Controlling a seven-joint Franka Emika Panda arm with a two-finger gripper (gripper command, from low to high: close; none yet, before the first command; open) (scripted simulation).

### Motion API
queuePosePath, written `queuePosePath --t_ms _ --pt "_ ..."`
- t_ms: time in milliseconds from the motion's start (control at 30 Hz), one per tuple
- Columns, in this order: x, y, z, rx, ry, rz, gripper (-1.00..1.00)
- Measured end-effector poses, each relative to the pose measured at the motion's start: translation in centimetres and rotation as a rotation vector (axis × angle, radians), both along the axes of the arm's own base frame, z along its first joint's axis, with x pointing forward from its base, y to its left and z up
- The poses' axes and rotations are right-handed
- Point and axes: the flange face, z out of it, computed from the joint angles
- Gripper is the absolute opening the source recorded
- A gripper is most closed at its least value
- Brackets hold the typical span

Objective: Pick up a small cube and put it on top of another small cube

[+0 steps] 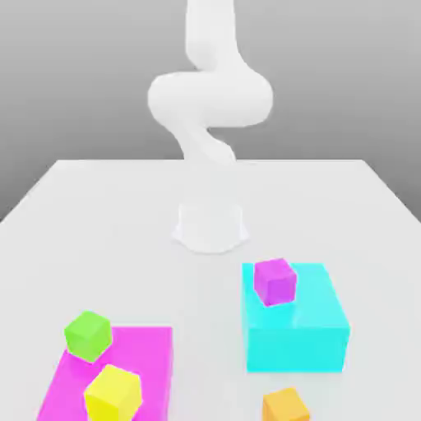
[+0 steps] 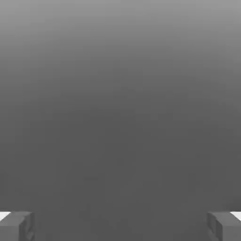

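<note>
At the lower corners of the hand view, the fingers (image 2: 19, 227) are wide apart w/ nothing between them, i.e. open & empty. Behind them is plain grey, darker low down, paler up top.

In the ext. view, the white arm (image 1: 210, 99) rises from its base (image 1: 210, 229) at the far part of the pale surface (image 1: 205, 185), running up out of the picture.

Nearest the base, toward the exterior view's right: a cyan block (image 1: 296, 349), flat-topped, sides roughly square to the surface edges. On its top, near the far left corner as the ext. view shows it, sits the purple cube (image 1: 274, 283), turned a bit vs. the block's edges. No long axis, sides abt. equal.

Toward the exterior view's left: a flat magenta slab (image 1: 148, 353), long axis hard to tell, as the bottom edge of the view cuts it off. The green cube (image 1: 89, 336) is by its far left corner, an edge toward the camera; can't tell if it touches. The yellow cube (image 1: 113, 395) shows in front of the slab's middle, also angled, partly cut off.

Nearer the camera than the cyan block: the orange cube (image 1: 285, 406), also turned, lower part cut off.
</note>
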Motion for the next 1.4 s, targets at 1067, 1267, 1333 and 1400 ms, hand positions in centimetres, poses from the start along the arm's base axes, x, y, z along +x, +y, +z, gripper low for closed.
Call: queuePosePath --t_ms 1067,1267,1333,1400 --pt "12.3 9.5 -53.7 -0.127 0.726 0.310 0.00" --pt "12.2 9.5 -54.7 -0.127 0.727 0.310 -1.00" --pt "12.2 9.5 -54.8 -0.127 0.727 0.310 -1.00" --pt "12.3 9.5 -52.8 -0.127 0.727 0.310 -1.00"
